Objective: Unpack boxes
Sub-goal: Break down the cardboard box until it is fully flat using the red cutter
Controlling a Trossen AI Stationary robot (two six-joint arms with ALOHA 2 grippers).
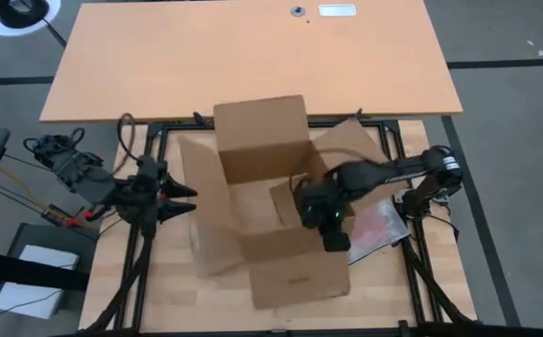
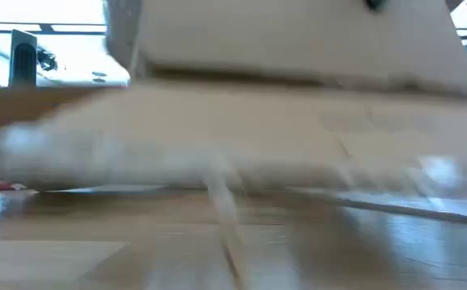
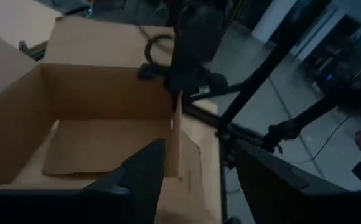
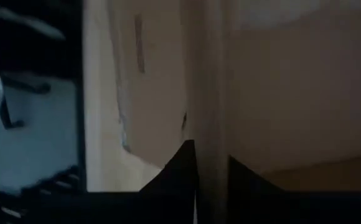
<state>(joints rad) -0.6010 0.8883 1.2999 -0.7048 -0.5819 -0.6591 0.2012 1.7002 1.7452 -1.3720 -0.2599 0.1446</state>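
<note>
Boxes here come down to one brown cardboard carton [image 1: 271, 201] sitting in the middle of the high view on the slatted wooden table [image 1: 159, 300], its four flaps splayed outward and its inside showing only bare cardboard. The right gripper [image 1: 320, 208] reaches in from the right of the frame and has its fingers pinched tight on the carton's near wall, toward its right end; the right wrist view shows the thin cardboard edge clamped between the two dark tips. That grip probably serves to steady or tilt the carton so it can be emptied. The left gripper [image 1: 189, 199] waits at the left of the frame, just beside the left flap, its fingers spread and holding nothing. A clear plastic bag [image 1: 379, 225] with something red lies right of the carton, beneath the right arm.
</note>
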